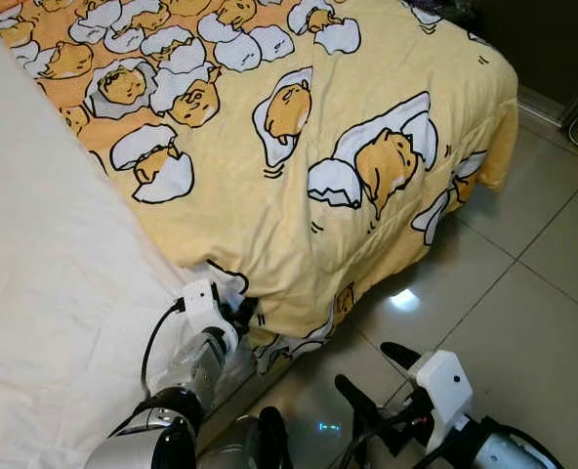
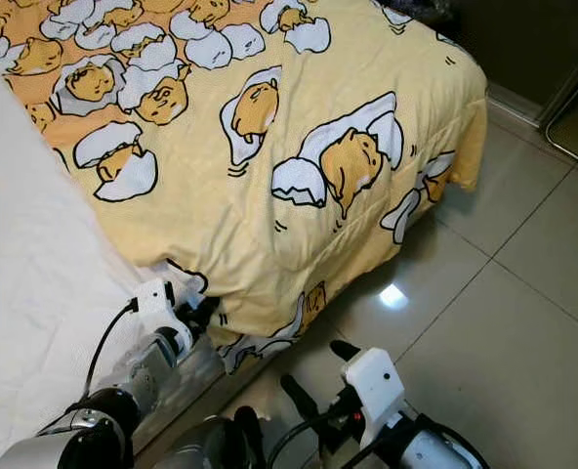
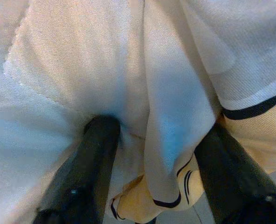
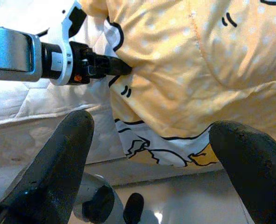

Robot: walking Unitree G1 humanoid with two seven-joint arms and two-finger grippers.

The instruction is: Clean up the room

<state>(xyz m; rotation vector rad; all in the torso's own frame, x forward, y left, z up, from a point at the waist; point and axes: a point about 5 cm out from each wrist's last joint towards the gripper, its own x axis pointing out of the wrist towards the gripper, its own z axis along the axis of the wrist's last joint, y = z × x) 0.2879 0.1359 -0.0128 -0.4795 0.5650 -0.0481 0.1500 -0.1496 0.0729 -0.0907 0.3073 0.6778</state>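
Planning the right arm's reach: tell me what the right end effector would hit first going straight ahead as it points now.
Probably the hanging edge of the yellow quilt with its egg cartoon print, draped over the white mattress side. The right end effector is open and apart from it; depth is unclear.

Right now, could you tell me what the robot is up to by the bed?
The robot stands at the side of a bed, working on the yellow cartoon-print blanket that hangs over the white mattress. Its left gripper is at the blanket's edge by the mattress side, fingers apart with a fold of the fabric between them. The right gripper hovers open above the tiled floor, holding nothing, pointed at the drooping blanket edge.
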